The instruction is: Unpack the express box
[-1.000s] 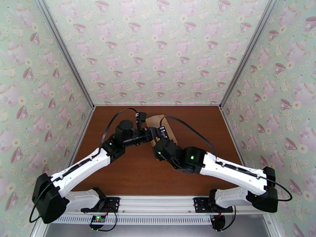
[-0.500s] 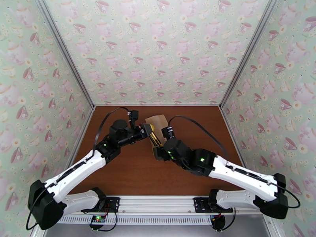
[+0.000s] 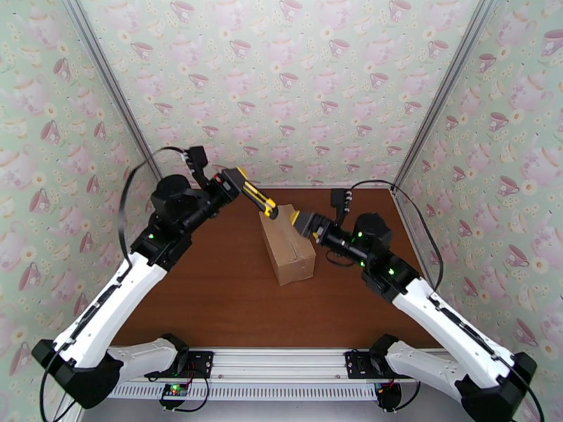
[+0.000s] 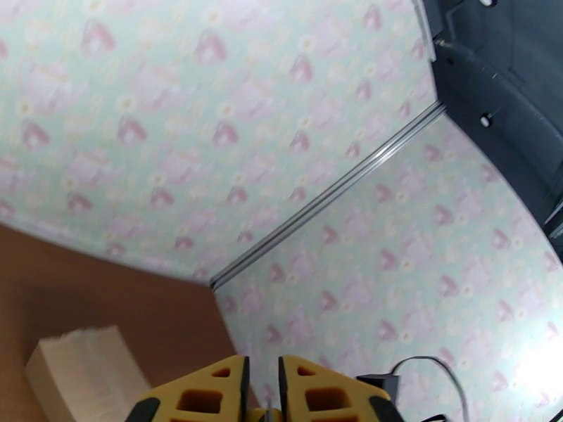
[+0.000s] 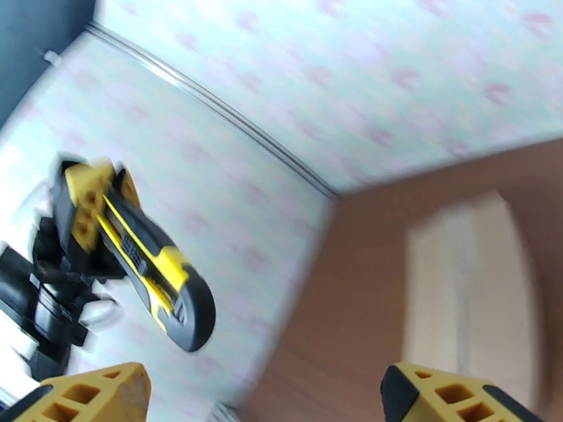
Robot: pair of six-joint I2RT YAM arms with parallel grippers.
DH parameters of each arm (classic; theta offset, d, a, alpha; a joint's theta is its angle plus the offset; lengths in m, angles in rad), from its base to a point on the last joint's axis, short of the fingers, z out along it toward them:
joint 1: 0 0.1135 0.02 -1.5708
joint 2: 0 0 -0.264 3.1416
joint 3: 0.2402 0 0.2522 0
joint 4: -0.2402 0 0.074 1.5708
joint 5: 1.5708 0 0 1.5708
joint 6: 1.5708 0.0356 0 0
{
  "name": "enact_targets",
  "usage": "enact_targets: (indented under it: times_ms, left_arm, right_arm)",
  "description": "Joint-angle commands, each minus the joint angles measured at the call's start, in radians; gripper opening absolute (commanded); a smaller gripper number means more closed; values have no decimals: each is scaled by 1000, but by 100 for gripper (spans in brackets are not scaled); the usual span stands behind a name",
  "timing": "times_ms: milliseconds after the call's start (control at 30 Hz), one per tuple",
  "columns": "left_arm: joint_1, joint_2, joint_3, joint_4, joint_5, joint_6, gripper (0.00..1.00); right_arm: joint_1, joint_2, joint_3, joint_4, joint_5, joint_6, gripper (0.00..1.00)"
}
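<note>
Left claw [image 3: 233, 179] grips knife [image 3: 259, 197]; right claw [image 3: 297, 221] gapes

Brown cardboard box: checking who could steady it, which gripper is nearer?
Right. The right gripper, open, sits by the far right corner of the plain brown cardboard box; the left gripper, shut on a yellow-and-black utility knife, is farther off to its left.

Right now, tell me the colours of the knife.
Yellow and black knife; right wrist view shows it best.
</note>
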Motion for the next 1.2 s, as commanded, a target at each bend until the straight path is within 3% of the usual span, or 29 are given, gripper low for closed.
enact_targets:
  times_ms: [0,200,300,433,633,833,1000,1167]
  left_arm:
    - [3,41,52,28,-73,-51,0]
    - [-14,96,108,77,-51,-125,0]
    - [-26,86,73,121,-92,-150,0]
    - [-31,87,62,173,-129,-168,0]
    - [-49,116,96,198,-100,-179,0]
    - [-69,124,84,216,-99,-183,0]
    - [-81,117,89,215,-109,-158,0]
    - [-99,146,97,219,-117,-151,0]
  right_arm:
    - [-33,87,50,393,-182,205,92]
    - [-41,236,131,680,-245,352,88]
    - [-41,270,131,775,-254,401,86]
    - [-41,307,119,865,-250,458,79]
    - [-43,358,97,970,-239,534,78]
    - [-43,346,77,934,-226,510,80]
    - [-44,290,85,761,-214,399,81]
    - [-45,281,114,750,-249,397,72]
